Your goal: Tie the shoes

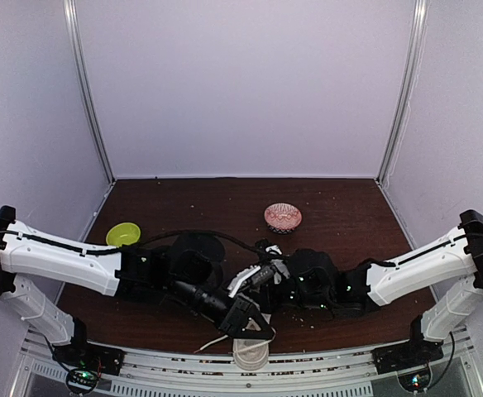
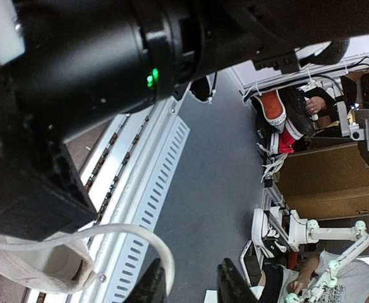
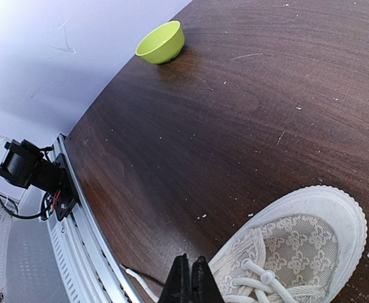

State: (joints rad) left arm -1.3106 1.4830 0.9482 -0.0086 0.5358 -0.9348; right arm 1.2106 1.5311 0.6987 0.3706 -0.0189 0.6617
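Note:
The cream sneaker [image 1: 251, 354] lies at the table's front edge, mostly hidden under both arms. Its patterned toe and white laces show in the right wrist view [image 3: 298, 243]. My left gripper [image 2: 192, 285] is open and points off the front edge toward the floor. A white lace [image 2: 137, 235] curves from the shoe's fabric [image 2: 33, 265] down against the inner side of the left finger. It is not pinched. My right gripper [image 3: 191, 283] is shut just left of the toe, with nothing visible between the tips. In the top view the left gripper [image 1: 246, 318] and the right gripper [image 1: 262, 277] are close together.
A green bowl [image 1: 123, 234] sits at the left, also in the right wrist view [image 3: 162, 41]. A pink patterned bowl [image 1: 283, 217] sits behind the arms. A loose lace end [image 3: 139, 281] lies by the metal front rail [image 2: 140, 183]. White walls enclose three sides.

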